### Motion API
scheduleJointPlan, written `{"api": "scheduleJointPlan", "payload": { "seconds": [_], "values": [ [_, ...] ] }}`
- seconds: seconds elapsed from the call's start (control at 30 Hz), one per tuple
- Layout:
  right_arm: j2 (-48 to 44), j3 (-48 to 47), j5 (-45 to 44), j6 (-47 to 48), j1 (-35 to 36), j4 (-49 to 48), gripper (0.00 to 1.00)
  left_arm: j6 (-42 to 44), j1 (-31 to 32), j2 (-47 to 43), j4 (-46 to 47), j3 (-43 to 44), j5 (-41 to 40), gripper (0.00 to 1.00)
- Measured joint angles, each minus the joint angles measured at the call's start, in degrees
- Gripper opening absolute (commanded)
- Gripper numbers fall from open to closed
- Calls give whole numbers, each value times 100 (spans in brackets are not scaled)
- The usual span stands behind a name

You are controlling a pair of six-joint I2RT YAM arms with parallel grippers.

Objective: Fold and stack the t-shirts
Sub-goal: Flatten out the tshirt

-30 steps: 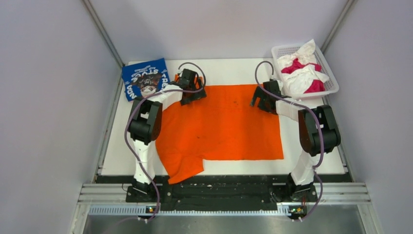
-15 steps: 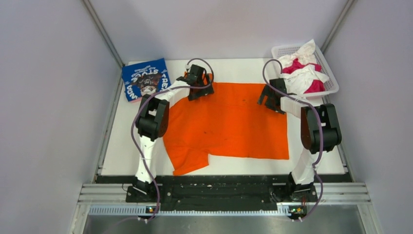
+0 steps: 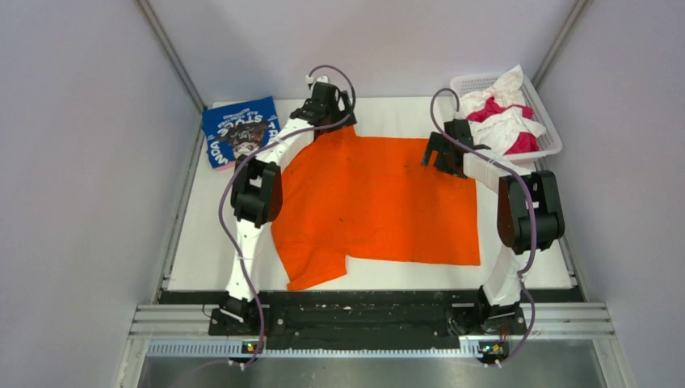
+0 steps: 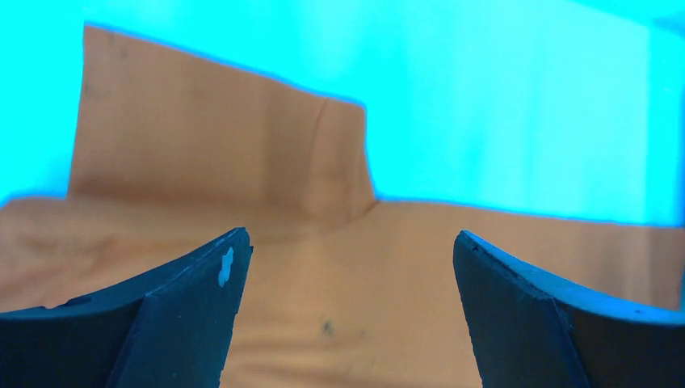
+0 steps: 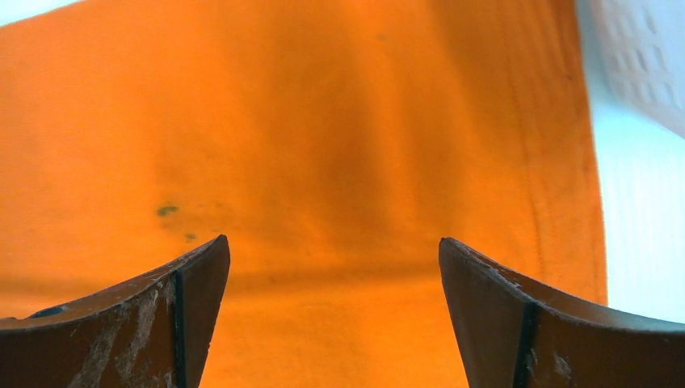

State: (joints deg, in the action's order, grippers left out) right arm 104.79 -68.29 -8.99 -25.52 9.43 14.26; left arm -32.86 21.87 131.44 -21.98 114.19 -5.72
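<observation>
The plain orange t-shirt point(image 3: 380, 198) lies spread flat in the middle of the table, one sleeve hanging toward the near edge. My left gripper point(image 3: 326, 105) hovers over the shirt's far left corner, jaws wide open and empty, with the cloth point(image 4: 339, 307) below the fingers. My right gripper point(image 3: 437, 155) is over the shirt's far right part, also open and empty, with orange cloth point(image 5: 323, 162) beneath it. The blue t-shirt with white lettering point(image 3: 240, 129) lies folded at the far left. White point(image 3: 507, 128) and magenta point(image 3: 485, 111) shirts are bunched in the basket.
The white lattice basket point(image 3: 556, 148) stands at the far right corner, close to my right arm; its wall shows in the right wrist view point(image 5: 646, 48). Grey walls enclose the table on three sides. A black rail point(image 3: 363, 311) runs along the near edge.
Both arms have reached farther back. The orange shirt has shifted right and away from the near edge, its far left corner drawn up toward the back. The left gripper now sits over that corner.
</observation>
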Motion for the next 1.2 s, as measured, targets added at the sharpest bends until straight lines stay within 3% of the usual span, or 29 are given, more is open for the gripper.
{"api": "scheduleJointPlan", "payload": {
  "seconds": [0.13, 0.43, 0.6, 0.83, 1.2],
  "values": [
    [234, -358, 114, 50, 170, -59, 99, -37, -94, 516, 295, 737, 138, 99],
    [833, -713, 361, 66, 258, -229, 99, -433, -205, 1344, 535, 1095, 245, 99],
    [957, -802, 459, 39, 262, -437, 99, -1040, -227, 1552, 852, 1231, 306, 99],
    [1412, -1414, 463, 44, 269, -494, 99, -2284, -334, 2472, 1508, 2358, 452, 99],
    [1961, -2181, 625, 92, 269, -529, 99, -2894, -632, 2441, 1467, 2321, -234, 99]
  ]
}}
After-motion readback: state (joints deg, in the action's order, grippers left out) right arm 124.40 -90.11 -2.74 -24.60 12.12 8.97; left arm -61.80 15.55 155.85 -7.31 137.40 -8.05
